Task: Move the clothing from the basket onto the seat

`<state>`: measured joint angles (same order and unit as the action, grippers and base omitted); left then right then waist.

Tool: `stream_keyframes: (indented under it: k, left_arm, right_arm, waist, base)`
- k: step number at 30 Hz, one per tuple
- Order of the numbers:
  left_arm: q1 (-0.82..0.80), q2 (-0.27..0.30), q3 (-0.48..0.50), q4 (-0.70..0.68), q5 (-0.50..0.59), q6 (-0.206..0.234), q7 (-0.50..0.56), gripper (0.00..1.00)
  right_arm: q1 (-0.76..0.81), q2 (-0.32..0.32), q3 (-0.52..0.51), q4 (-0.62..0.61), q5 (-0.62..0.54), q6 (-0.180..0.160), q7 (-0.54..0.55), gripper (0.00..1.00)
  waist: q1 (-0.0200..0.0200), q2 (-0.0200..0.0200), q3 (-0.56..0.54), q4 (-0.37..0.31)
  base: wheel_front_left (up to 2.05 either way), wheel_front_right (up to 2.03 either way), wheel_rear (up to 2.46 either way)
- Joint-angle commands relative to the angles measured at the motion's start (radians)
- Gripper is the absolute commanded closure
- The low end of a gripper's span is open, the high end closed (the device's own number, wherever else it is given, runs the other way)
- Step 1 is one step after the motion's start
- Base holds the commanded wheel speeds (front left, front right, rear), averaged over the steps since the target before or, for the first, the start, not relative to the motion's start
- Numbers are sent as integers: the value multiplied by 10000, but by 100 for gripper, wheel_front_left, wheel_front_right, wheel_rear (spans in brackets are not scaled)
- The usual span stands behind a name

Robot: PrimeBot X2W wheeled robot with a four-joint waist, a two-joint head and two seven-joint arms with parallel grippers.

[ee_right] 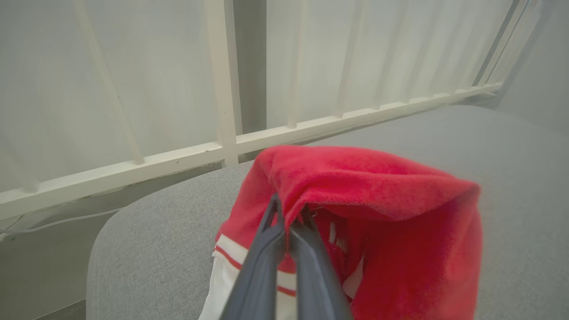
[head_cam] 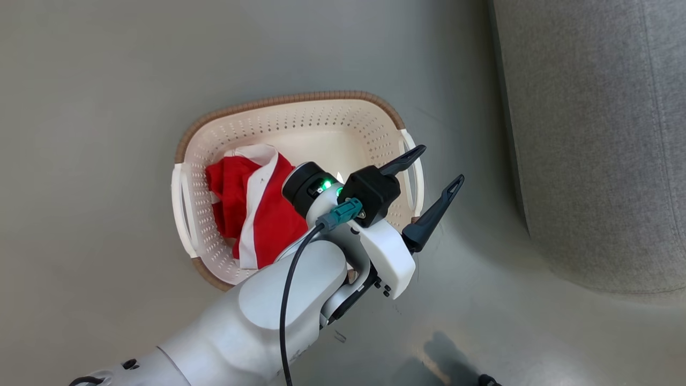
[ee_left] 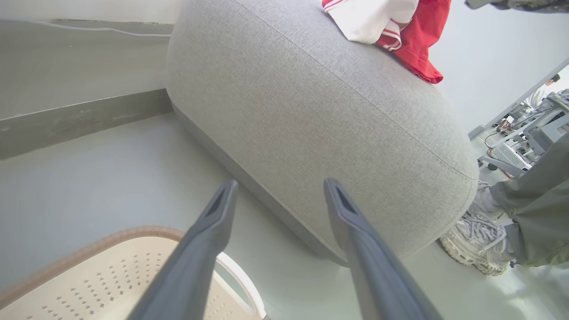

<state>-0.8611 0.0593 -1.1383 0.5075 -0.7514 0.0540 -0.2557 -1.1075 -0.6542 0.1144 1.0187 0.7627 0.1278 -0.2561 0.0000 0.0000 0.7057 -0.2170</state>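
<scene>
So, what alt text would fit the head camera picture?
A white robot arm's open left gripper hovers over the right end of a cream laundry basket with a red-and-white garment inside. The basket stands on a grey floor, with a grey seat to its right.

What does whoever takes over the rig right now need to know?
Left gripper: open, empty, over the side of the basket nearest the seat.
Right gripper: shut on a red garment over the seat, not yet released.
Done: that garment is out of the basket.
Left: release it on the seat, then move the red-and-white garment lying in the basket.
Note: a person's shoe is on the floor beside the seat.
</scene>
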Motion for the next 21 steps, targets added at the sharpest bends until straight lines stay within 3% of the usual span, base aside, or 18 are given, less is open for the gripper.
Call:
stream_keyframes:
  k: [1, 9, 10, 11, 12, 16, 21]
  left_arm:
    - [58, -91, 271, -321, -22, -9, -61, 0]
    - [349, -91, 511, -493, 12, -89, -61, 0]
    - [379, -91, 558, -500, 37, -93, -61, 0]
    - [412, -91, 618, -507, 63, -95, -61, 0]
    - [454, -91, 673, -509, 87, -105, -61, 0]
    - [668, -91, 869, -503, 179, -184, -61, 0]
    - [1127, -91, 1290, -454, 337, -225, -61, 0]
  right_arm:
    - [801, -319, 392, -45, 315, 29, -57, 100]
    - [2124, -158, 1505, -188, 1649, 29, -50, 100]
    - [2257, -154, 1601, -284, 1886, 29, -51, 77]
    - [2384, -168, 1725, -424, 2054, 29, -52, 33]
    - [2499, -198, 1806, -619, 2196, 29, -53, 0]
    - [3023, -377, 1775, -1224, 2390, 29, -54, 0]
    - [3768, -318, 1473, -2129, 1837, 29, -55, 0]
  waist:
    - [0, 0, -206, 42]
    - [0, 0, -804, 176]
    - [0, 0, -872, 192]
    - [0, 0, -947, 201]
    - [0, 0, -1032, 210]
    - [0, 0, -1466, 288]
    - [0, 0, -2223, 392]
  base:
    - [0, 0, 0]
    - [0, 0, 0]
    - [0, 0, 0]
    - [0, 0, 0]
    - [0, 0, 0]
    - [0, 0, 0]
    - [0, 0, 0]
